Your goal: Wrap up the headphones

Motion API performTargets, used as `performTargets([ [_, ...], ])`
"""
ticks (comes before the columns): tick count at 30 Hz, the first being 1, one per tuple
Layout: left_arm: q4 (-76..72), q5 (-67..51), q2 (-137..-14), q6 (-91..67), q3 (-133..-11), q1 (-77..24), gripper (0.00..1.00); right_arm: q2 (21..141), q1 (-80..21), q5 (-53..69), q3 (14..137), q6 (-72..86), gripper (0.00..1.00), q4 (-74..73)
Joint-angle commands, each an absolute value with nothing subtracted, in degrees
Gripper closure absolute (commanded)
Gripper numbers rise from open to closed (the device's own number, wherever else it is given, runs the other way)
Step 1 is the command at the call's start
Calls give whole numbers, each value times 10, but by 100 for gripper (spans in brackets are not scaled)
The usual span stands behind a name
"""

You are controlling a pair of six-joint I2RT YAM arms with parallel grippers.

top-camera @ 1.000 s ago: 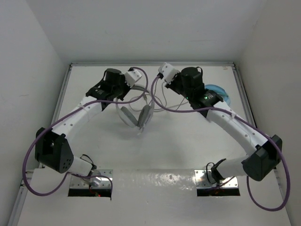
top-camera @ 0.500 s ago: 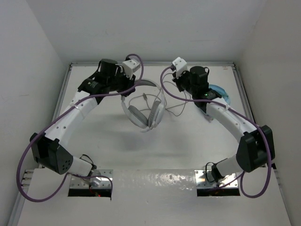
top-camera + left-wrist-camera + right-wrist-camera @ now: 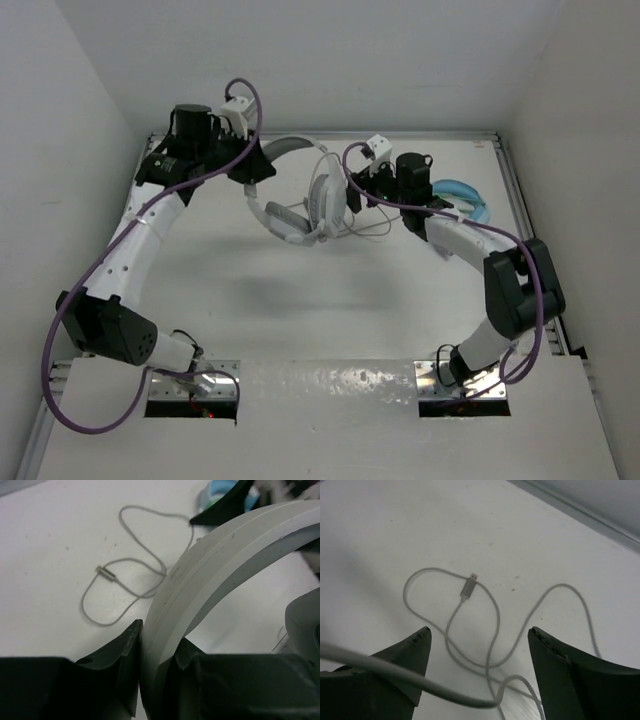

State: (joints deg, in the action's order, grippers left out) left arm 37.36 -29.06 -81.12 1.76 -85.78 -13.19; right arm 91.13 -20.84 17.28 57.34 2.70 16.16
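The left jaws clamp the grey headband point(image 3: 220, 565) of white padded over-ear headphones point(image 3: 322, 195); right jaws apart above thin grey cable point(image 3: 467, 587).

Loose cable point(image 3: 466, 589) under right gripper point(image 3: 479, 630)

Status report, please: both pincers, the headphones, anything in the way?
Left pincer shut on the headphones at the headband. Right pincer open, cable loose beneath it, unwrapped. Light blue headphones at far right, not blocking.
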Motion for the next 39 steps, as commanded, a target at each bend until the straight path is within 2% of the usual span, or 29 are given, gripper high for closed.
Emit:
performTargets([
  [1,345,-374,-800,-75,-953,-117,100,952,-220,264,584,89,21,249],
  [5,374,-353,-820,-106,-1077,-98,100,1005,-247,251,576,113,19,304],
  [10,379,-324,-832,-141,-1147,-83,100,1073,-262,182,581,145,19,346],
  [16,370,-338,-856,-200,-1195,-45,100,1116,-276,183,573,195,27,406],
  [21,350,-353,-865,-229,-1175,-37,100,1128,-301,161,548,230,56,507],
  [22,347,-352,-864,-230,-1172,-33,100,1125,-306,150,541,233,70,531],
  [26,333,-364,-866,-250,-1168,-10,100,1118,-321,117,533,226,98,531],
  [30,281,-390,-875,-318,-1135,64,100,1090,-365,52,529,138,100,427],
  [34,225,-357,-901,-393,-1074,104,100,1080,-461,7,541,59,100,312],
  [39,162,-343,-917,-453,-998,120,100,1148,-533,12,700,19,100,155],
])
